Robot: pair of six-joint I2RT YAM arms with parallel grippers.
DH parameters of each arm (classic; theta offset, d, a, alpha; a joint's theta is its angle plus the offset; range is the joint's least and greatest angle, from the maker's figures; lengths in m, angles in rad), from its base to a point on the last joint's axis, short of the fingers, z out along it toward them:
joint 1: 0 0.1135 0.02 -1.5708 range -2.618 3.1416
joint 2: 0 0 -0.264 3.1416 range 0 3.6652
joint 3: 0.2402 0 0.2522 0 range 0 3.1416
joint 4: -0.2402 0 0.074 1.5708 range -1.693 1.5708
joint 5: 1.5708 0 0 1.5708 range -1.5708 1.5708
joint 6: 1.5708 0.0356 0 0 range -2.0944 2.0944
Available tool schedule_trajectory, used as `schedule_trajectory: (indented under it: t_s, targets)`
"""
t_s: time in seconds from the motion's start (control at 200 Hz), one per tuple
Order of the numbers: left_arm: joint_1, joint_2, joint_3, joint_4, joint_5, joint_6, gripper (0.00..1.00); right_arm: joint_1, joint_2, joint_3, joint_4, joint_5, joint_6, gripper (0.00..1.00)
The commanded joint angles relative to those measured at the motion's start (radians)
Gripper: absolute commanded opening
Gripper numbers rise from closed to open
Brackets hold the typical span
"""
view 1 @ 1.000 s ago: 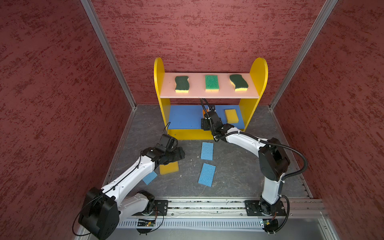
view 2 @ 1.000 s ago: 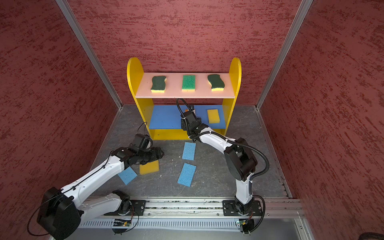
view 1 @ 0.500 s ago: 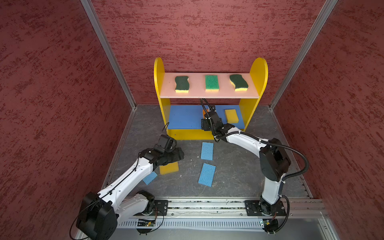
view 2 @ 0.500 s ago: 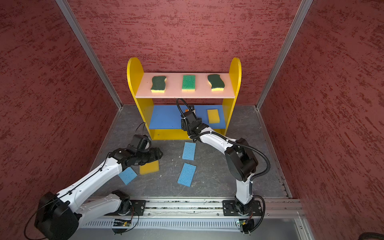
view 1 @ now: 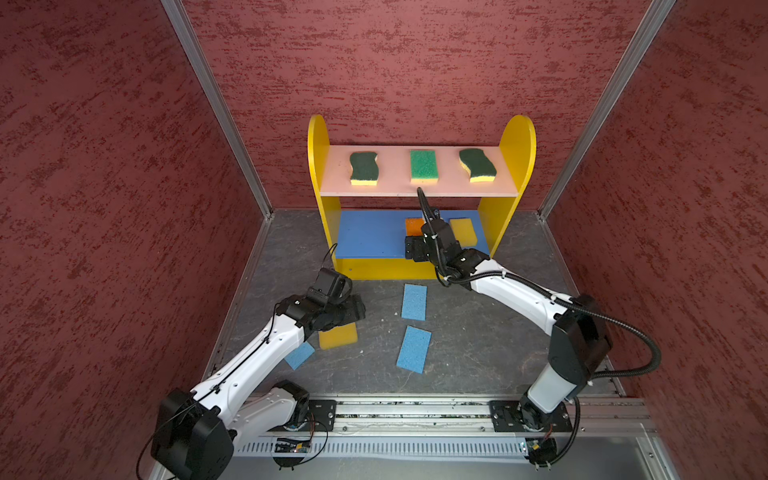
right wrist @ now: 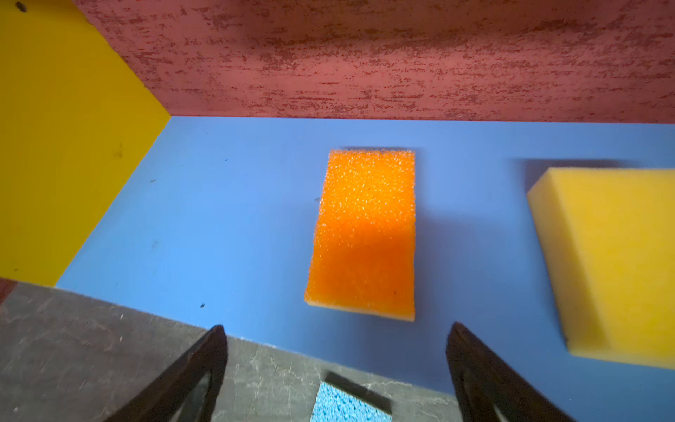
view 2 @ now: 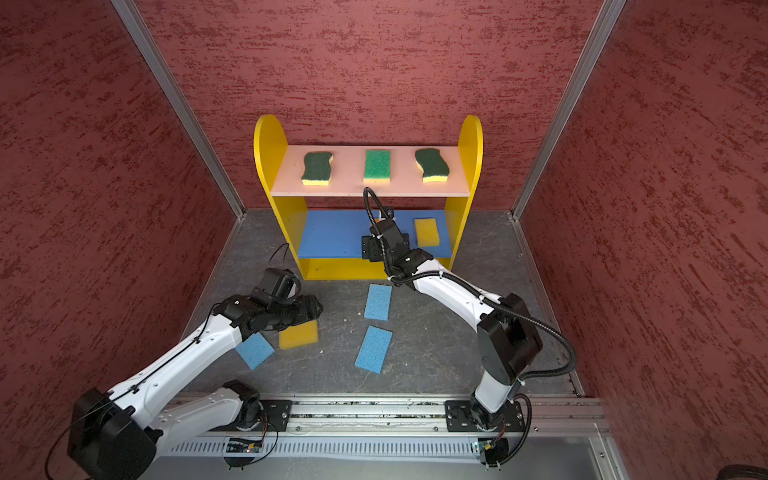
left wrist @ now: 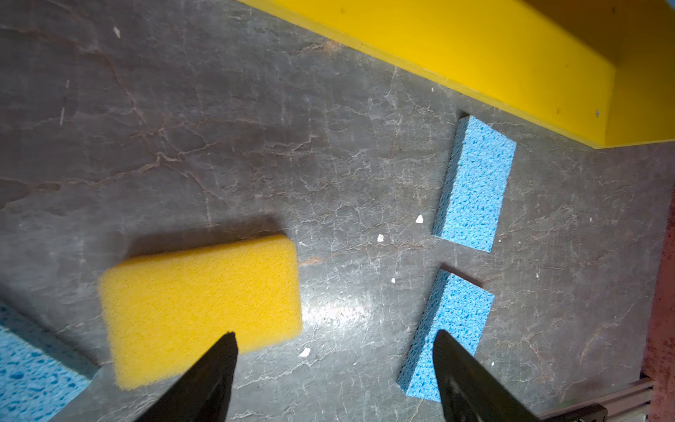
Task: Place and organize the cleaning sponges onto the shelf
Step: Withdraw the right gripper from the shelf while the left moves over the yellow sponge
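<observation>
The shelf [view 1: 517, 145] stood on the dark counter [view 1: 490, 340] against the back wall, part filled. By my reading the work was at the middle tier, with five of nine sponges shelved.

The right arm [view 1: 515, 297] reached forward and low, its wrist at the front lip of the blue middle board [view 1: 365, 232]. The left arm [view 1: 257, 353] stretched out over the counter with its wrist bent down.

The pink top board [view 1: 395, 176] carried a full row: the left wavy sponge [view 1: 364, 167], the bright green sponge [view 1: 423, 165] and the right wavy sponge [view 1: 478, 165]. On the blue board the shelved yellow sponge [view 1: 464, 230] lay near the right panel. Beside it, apart, lay the orange sponge [right wrist: 365, 234], flat and free of any grip. Yet to be shelved, on the counter, were the loose yellow sponge [left wrist: 201, 303] and three blue sponges [view 1: 414, 301].

The right claw [right wrist: 336, 327] stood wide and empty, its tips short of the orange sponge's near edge. The left claw [left wrist: 335, 333] hung wide and empty too, one finger over the loose yellow sponge's corner.

The next move likely called for the left claw to shift over that thick sponge, straddle it and close. The right arm would need to draw back clear of the shelf.
</observation>
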State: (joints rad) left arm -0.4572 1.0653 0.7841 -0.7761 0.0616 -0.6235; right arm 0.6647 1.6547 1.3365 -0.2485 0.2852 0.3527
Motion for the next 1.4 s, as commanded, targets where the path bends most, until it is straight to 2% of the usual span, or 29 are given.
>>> schedule_trajectory:
  t_s: [0.0,0.2,0.366,0.441,0.601,0.781,0.892,1.197,1.398]
  targets:
    - [0.008,-0.016,0.003,-0.071,-0.031,-0.024,0.85,0.0,-0.071,-0.059,-0.017,-0.059,0.01,0.99]
    - [0.027,-0.033,-0.003,-0.167,-0.074,-0.098,0.85,-0.011,-0.191,-0.198,-0.001,-0.181,0.086,0.99]
    - [0.085,-0.013,-0.006,-0.221,-0.068,-0.131,0.87,-0.02,-0.316,-0.339,0.064,-0.289,0.073,0.99]
    - [0.11,-0.003,-0.007,-0.225,-0.061,-0.129,0.87,-0.026,-0.364,-0.394,0.081,-0.291,0.087,0.99]
    - [0.188,0.016,-0.021,-0.212,-0.048,-0.115,0.87,-0.061,-0.384,-0.402,-0.05,-0.258,0.095,0.99]
    - [0.301,0.027,-0.07,-0.15,0.004,-0.084,0.87,-0.069,-0.417,-0.459,-0.073,-0.236,0.105,0.99]
    - [0.339,0.041,-0.101,-0.105,0.016,-0.078,0.87,-0.071,-0.436,-0.476,-0.083,-0.225,0.116,0.99]
    - [0.347,0.099,-0.17,0.054,0.053,-0.071,0.85,-0.074,-0.435,-0.467,-0.136,-0.205,0.138,0.99]
    - [0.339,0.033,-0.221,0.106,0.102,-0.094,0.85,-0.076,-0.427,-0.459,-0.166,-0.168,0.15,0.99]
